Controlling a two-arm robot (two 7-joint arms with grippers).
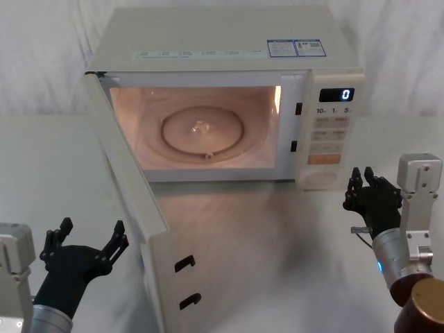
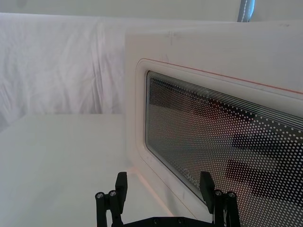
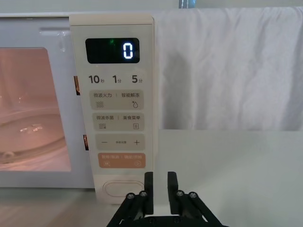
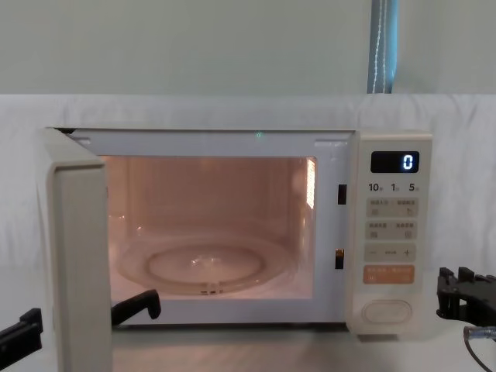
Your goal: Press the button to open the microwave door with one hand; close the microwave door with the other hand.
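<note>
Cream microwave door point(image 1: 132, 201) with dark glass window, swung wide open on the white table point(image 1: 277, 243).
Left black gripper point(image 1: 84, 244), fingers spread, just outside door; right black gripper point(image 1: 368, 186), fingers nearly together, near cream pill-shaped button point(image 1: 320, 178).

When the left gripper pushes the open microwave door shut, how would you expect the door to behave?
The microwave door looks like a rigid framed panel, so it should probably swing as one piece on its hinge rather than flex. Its glass window looks smooth, so the open left gripper may slide; the cream frame seems safer. The microwave seems bulky enough to stay put.
</note>
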